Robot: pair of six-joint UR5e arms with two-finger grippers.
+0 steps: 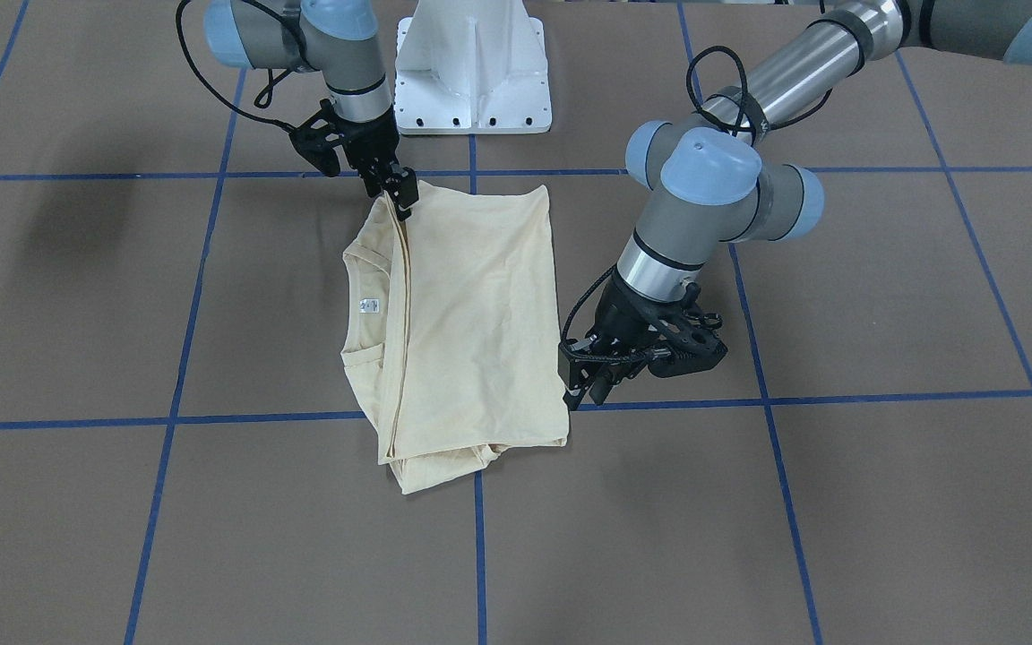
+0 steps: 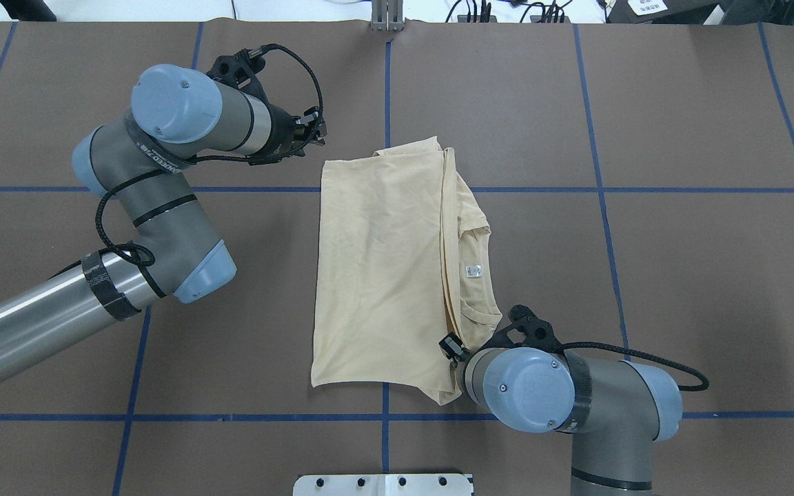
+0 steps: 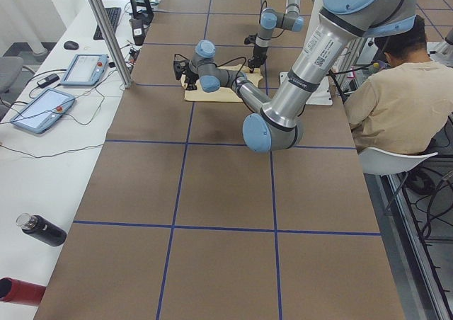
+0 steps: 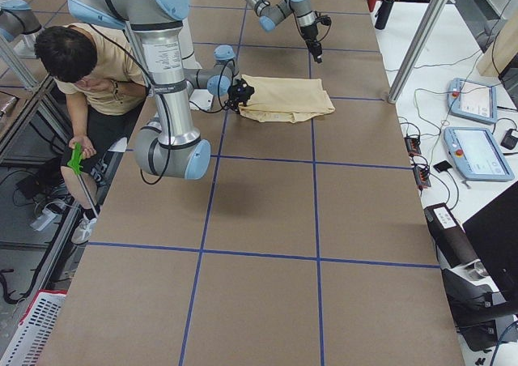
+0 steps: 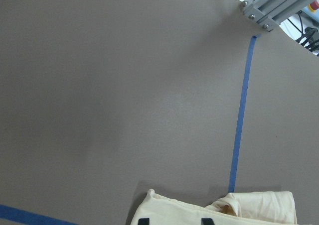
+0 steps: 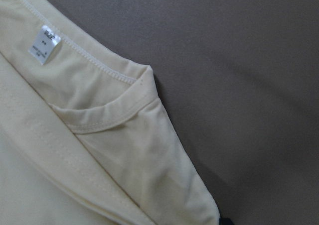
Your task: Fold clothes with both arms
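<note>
My left gripper hangs just off the far left corner of the T-shirt. In its wrist view both fingertips show with a gap between them over the cloth's edge, so it is apart and holds nothing.

The shirt lies in the middle of the table, folded lengthwise into a tall panel. The smooth layer is on my left side. On the right side the collar and the white neck label are exposed.

My right gripper sits at the near right corner, touching the cloth where the long fold line ends. It is still apart and closing on the fabric, not yet holding it.

I judge that I am setting grips for the next fold. To do it well, each pincer should come down low and take every layer at its corner, since thin fabric lets the lower layers slide out. Then both should lift evenly and travel together, so the edge stays straight and the tucked parts at the far end do not spill.

The left long edge is clean and straight. The right edge is lumpy at the collar, and the far end shows bunched layers. There is open table all round the shirt. The white pedestal base is the nearest obstacle on my side, and my right elbow crowds the near right corner.
</note>
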